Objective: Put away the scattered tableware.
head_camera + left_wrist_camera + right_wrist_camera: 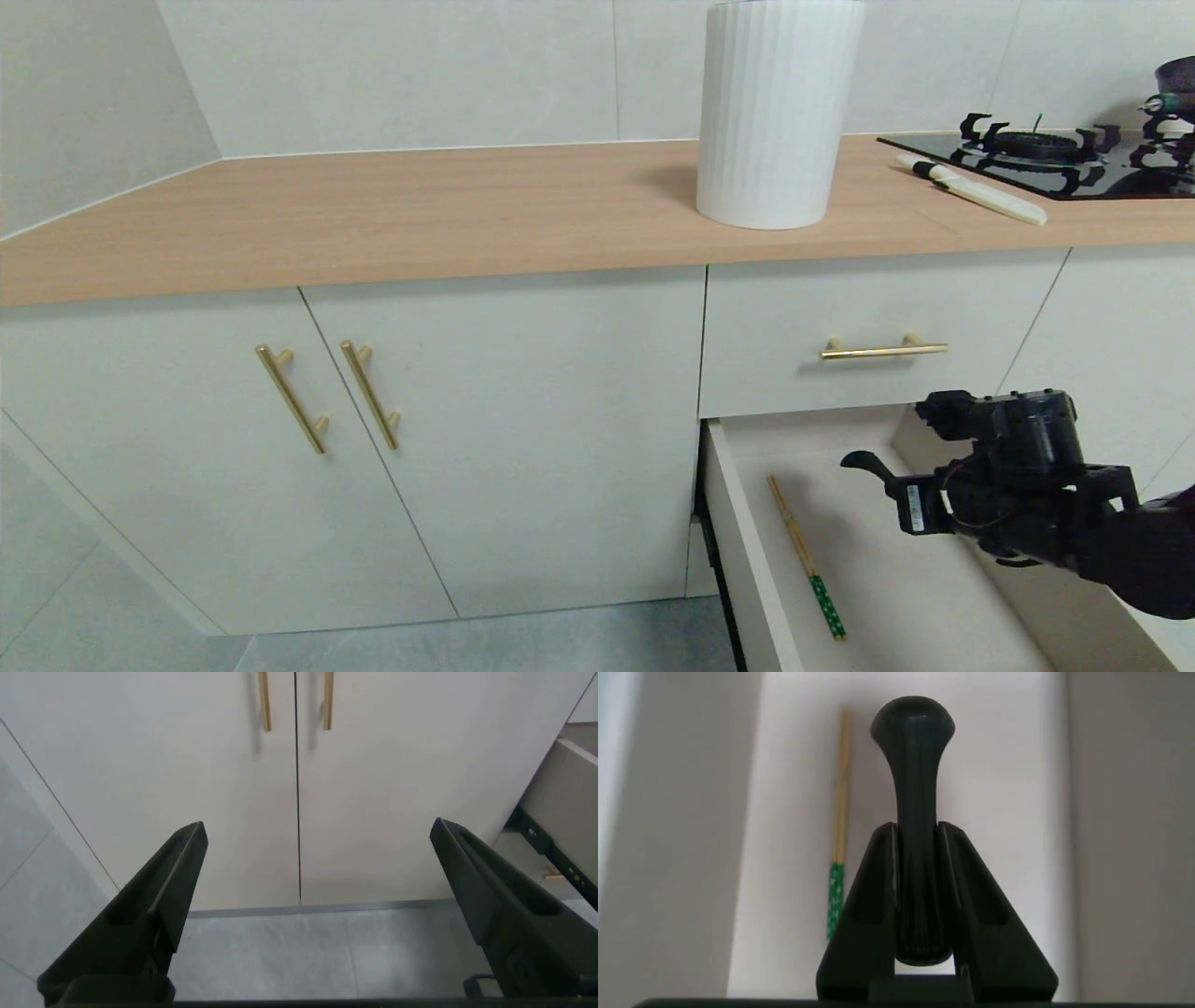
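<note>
My right gripper (904, 499) hangs over the open drawer (738, 523) and is shut on a black utensil (864, 462) with a rounded end, which sticks out past the fingers toward the drawer's back. In the right wrist view the black utensil (913, 728) is clamped upright in the gripper (917, 849). A pair of wooden chopsticks (808, 560) with green ends lies on the drawer floor near its left wall, beside the utensil; the chopsticks (839, 831) rest flat. My left gripper (318, 833) is open and holds nothing, low in front of the cabinet doors.
On the wooden counter stand a tall white ribbed canister (778, 112), a long white utensil with a black band (971, 189) and a gas hob (1046, 154). A shut drawer with a gold handle (884, 350) sits above the open one. Double doors (291, 397) are to the left.
</note>
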{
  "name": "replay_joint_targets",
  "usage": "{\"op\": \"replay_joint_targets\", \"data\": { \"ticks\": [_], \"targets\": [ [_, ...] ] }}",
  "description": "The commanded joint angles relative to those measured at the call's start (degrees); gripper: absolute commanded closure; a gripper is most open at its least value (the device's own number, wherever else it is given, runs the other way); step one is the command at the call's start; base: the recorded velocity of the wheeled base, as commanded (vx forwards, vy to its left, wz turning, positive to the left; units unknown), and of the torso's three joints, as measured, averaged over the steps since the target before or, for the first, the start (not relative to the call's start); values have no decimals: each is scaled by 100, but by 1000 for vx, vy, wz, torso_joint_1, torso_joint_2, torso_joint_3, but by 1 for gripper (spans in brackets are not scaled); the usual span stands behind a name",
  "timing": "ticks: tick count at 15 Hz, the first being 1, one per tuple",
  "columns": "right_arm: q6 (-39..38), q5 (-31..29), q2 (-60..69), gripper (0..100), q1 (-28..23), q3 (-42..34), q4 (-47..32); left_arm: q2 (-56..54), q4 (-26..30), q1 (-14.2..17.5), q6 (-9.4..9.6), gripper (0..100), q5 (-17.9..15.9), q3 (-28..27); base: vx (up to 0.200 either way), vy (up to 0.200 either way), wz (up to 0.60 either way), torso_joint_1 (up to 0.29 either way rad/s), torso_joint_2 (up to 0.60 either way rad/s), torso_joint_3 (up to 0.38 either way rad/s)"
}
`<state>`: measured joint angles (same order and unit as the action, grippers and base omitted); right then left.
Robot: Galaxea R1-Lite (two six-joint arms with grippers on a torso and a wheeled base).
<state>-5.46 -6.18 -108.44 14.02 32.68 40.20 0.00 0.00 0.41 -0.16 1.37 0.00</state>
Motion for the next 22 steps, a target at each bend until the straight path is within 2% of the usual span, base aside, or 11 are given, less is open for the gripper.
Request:
{"op": "replay_joint_targets", "data": {
  "ticks": [1,3,6,11,14,22],
  "targets": [
    [-122,-111,-890,100,31,45,488,0,0,2,-2,0,4,0,0,0,0,0,0,0],
    [-183,-278,-1444,100,39,10,1104,0,0,2,-2,0,4,0,0,0,0,0,0,0],
    [-175,-401,-1909,100,31,-25,1543,0,-9,2,-2,0,4,0,0,0,0,0,0,0],
    [-131,-437,-2446,100,-4,63,1877,0,0,2,-2,0,4,0,0,0,0,0,0,0],
    [-113,-674,-2744,100,-4,239,1886,0,0,2,-2,0,4,0,0,0,0,0,0,0],
    [-8,-683,-2841,100,-128,397,1921,0,0,2,-2,0,4,0,0,0,0,0,0,0]
  ]
}}
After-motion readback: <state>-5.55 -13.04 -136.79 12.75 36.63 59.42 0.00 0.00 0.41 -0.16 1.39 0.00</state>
